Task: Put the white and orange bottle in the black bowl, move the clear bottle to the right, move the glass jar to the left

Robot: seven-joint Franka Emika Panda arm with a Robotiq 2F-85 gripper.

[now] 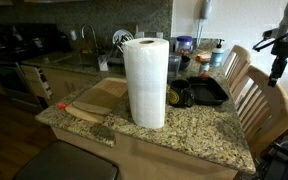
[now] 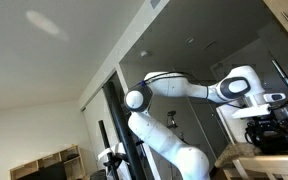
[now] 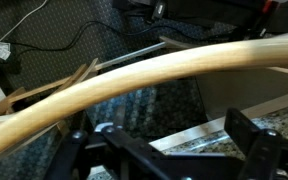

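The black bowl (image 1: 206, 92) sits on the granite counter (image 1: 199, 132), right of the tall paper towel roll. Behind it stand a few small jars and bottles (image 1: 187, 47), too small to tell apart. The white and orange bottle, the clear bottle and the glass jar cannot be made out for certain. My gripper (image 1: 276, 72) hangs off the counter's right end, above the wooden chairs, well clear of the bowl. In the wrist view the gripper (image 3: 169, 136) is open and empty, over a curved chair rail (image 3: 154, 75).
A paper towel roll (image 1: 145, 82) stands mid-counter, with a wooden cutting board (image 1: 96, 100) to its left. Two wooden chairs (image 1: 259, 100) line the counter's right side under the gripper. A sink and stove lie behind. The arm (image 2: 179, 86) shows against a ceiling in an exterior view.
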